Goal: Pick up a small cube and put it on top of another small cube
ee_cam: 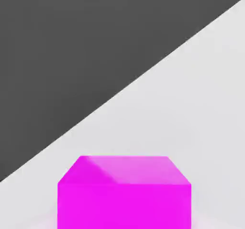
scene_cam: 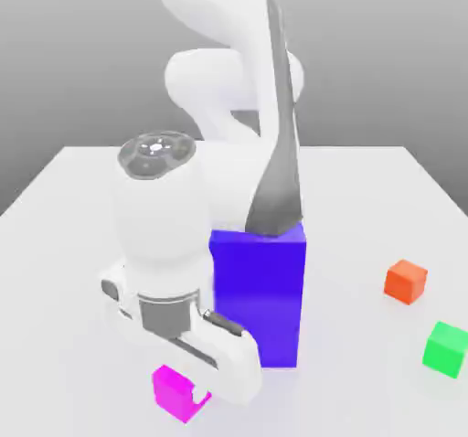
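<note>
The small cube (scene_cam: 174, 391) is bright magenta and glossy, sitting low at the table's front in the exterior view. My gripper (scene_cam: 203, 382) comes down on it from above, and a white finger (scene_cam: 233, 371) presses against the cube's side on the exterior view's right. The jaws are shut on it. In the hand view the small cube (ee_cam: 124, 194) sits very close to the camera, with the white table beyond it. An orange cube (scene_cam: 405, 281) and a green cube (scene_cam: 447, 348) rest on the table at the exterior view's right.
A big blue-violet block (scene_cam: 260, 293) stands right beside the hand, between it and the two other cubes. The arm's white links rise behind the block. The white table (scene_cam: 73, 243) stretches away to the exterior view's left.
</note>
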